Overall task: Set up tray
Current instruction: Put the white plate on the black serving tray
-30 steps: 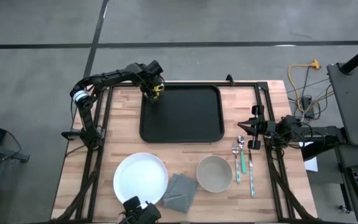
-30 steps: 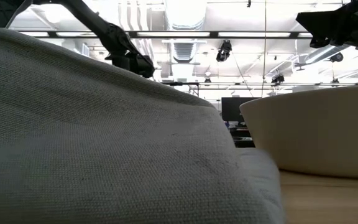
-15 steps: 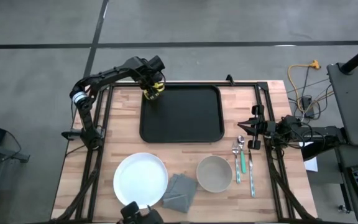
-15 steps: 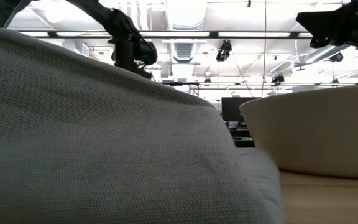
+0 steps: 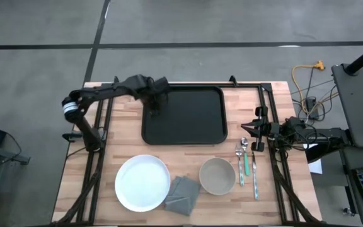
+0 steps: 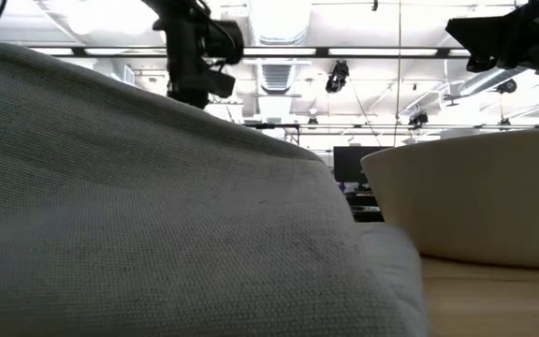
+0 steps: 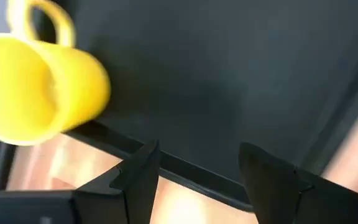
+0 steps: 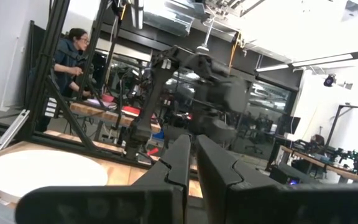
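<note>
Tray sits at table's 12 o'clock, long axis side to side, empty except a yellow mug upright at the far-left corner, seen only in the left wrist view. Left gripper hangs over that corner, fingers half open, holding nothing; mug lies just beside it. Right gripper parked at 3 o'clock, off the tray's right edge, fingers pinched shut, empty. Plate, napkin, bowl line the 6 o'clock edge; cutlery at 4 o'clock. Left arm nearer the mug and plate, right nearer bowl and cutlery. Tray middle is open room; rim is the edge to clear.
</note>
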